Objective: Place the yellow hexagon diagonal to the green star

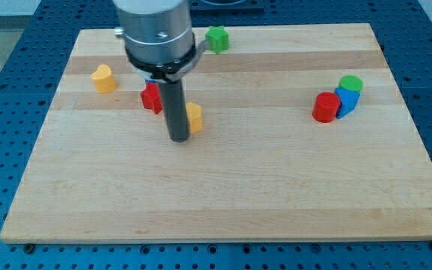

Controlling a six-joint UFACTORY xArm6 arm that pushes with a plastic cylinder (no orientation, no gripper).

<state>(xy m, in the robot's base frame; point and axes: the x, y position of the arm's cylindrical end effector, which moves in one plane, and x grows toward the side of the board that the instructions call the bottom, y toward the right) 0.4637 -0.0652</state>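
The yellow hexagon [194, 118] lies left of the board's middle, partly hidden by my rod. My tip [179, 139] rests on the board touching or just beside the hexagon's left side. The green star [217, 39] sits near the view's top edge of the board, above and a little right of the hexagon. A red block [151, 98] lies just left of my rod, its shape partly hidden.
A yellow heart-like block [104, 78] lies at the view's upper left. At the right, a red cylinder [325, 107], a blue block [346, 101] and a green cylinder [350, 83] cluster together. The wooden board [223, 202] ends at blue perforated table.
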